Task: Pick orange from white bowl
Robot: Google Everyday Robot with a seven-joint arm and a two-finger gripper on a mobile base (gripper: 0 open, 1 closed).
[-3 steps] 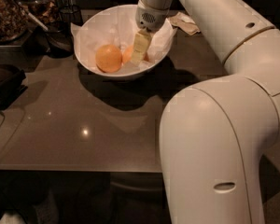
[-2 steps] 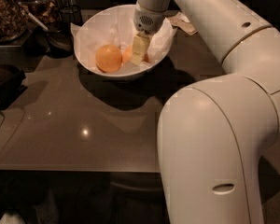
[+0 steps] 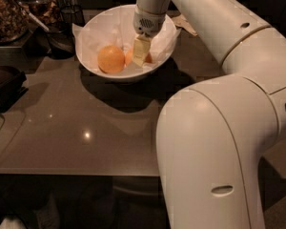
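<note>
The gripper [image 3: 140,51] hangs low inside the white bowl [image 3: 115,75], reaching down from the pale arm [image 3: 219,27] that sweeps in from the right; it sits right over the orange [image 3: 148,58] and hides most of it, so only slivers of orange skin show on either side; whether the gripper is apart, together or clamped on the fruit I cannot tell. The orange lies in the right half of the bowl on the crumpled white paper [image 3: 105,30] lining it; just to its left, close beside or touching it, sits another orange [image 3: 110,59], fully in view and clear of the gripper. The bowl stands on a dark, glossy worktop [image 3: 62,128], toward its far side; beyond the bowl on the right lies a scrap of pale paper [image 3: 186,25]; at the far left stand dark containers, one a jar [image 3: 5,13] of brownish bits; the robot's bulky white body [image 3: 214,166] fills the near right.
</note>
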